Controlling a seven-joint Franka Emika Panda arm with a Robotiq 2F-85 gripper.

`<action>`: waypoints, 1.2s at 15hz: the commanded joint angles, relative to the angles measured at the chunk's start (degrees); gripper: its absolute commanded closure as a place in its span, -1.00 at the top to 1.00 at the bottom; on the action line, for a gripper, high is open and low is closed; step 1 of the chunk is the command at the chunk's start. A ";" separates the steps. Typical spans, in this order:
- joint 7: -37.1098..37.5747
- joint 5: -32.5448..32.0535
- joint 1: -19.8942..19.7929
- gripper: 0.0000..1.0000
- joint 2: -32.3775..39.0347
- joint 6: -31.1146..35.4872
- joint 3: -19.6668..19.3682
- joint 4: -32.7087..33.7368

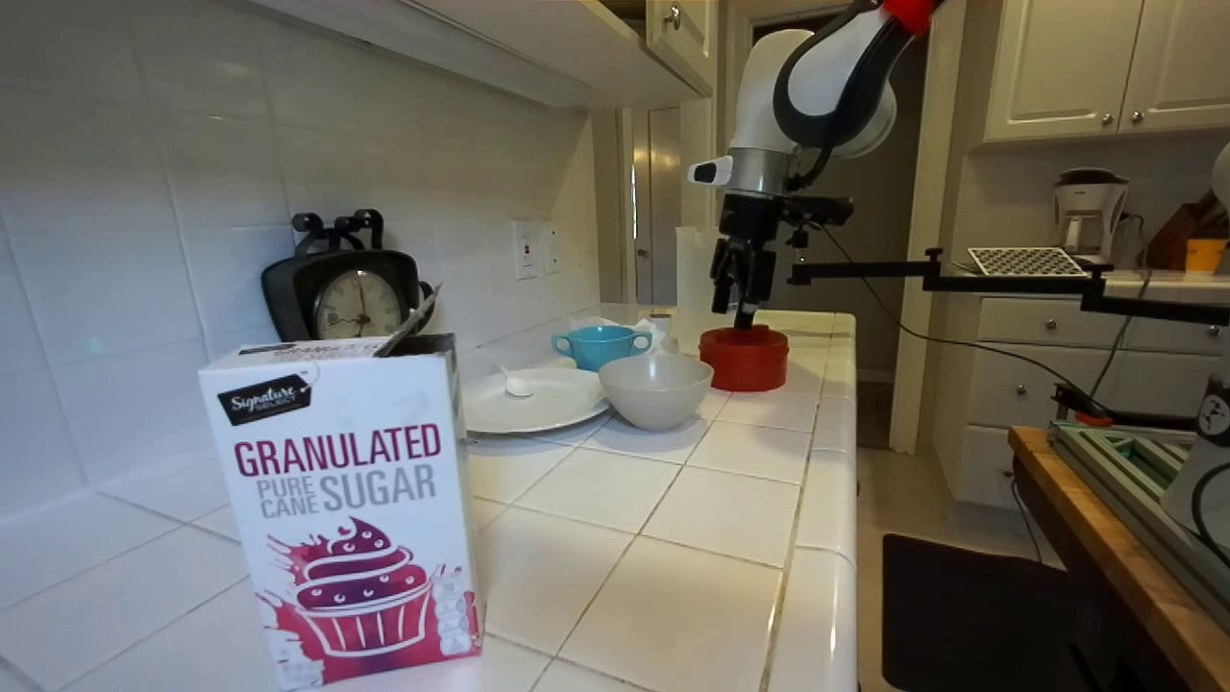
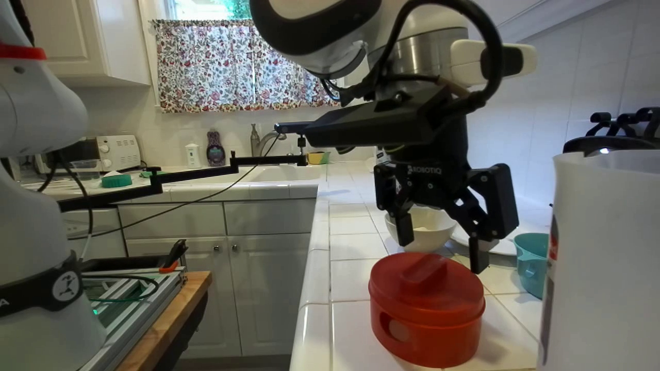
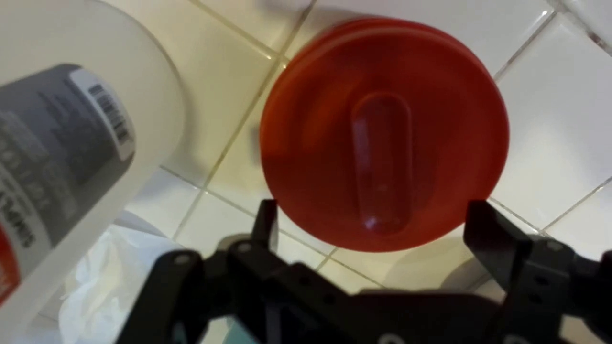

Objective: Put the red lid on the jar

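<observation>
There it hung, the black two-fingered hand (image 2: 442,253), pointing straight down, its fingers spread wide with a big gap between the tips! And close below, the round red plastic lid (image 2: 427,287) with its raised bar handle sat level on top of the squat red plastic jar (image 2: 438,342), down on the white-tiled counter (image 1: 687,586). In the wrist view the hand took six o'clock, a fingertip by each side of the lid's rim; touching or just clear, nobody could tell. Out at nine o'clock stood the tall whitish cylindrical container (image 3: 86,129), grey-and-red label showing. In an exterior view, the pale rounded bowl (image 1: 656,394) held eight o'clock of the jar, the blue two-handled bowl (image 1: 601,348) nine, and the white cardboard sugar box (image 1: 351,519) towered farther out at eight.
</observation>
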 commanded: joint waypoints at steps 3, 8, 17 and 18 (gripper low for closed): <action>1.58 -0.99 -1.33 0.83 1.85 -3.25 1.16 2.21; 1.91 -1.25 -1.56 -0.16 2.23 -2.60 1.44 2.05; 2.48 -2.09 -1.72 -0.84 2.11 -2.39 1.73 1.73; 2.66 -2.73 -1.75 -0.84 1.75 -3.12 1.69 1.69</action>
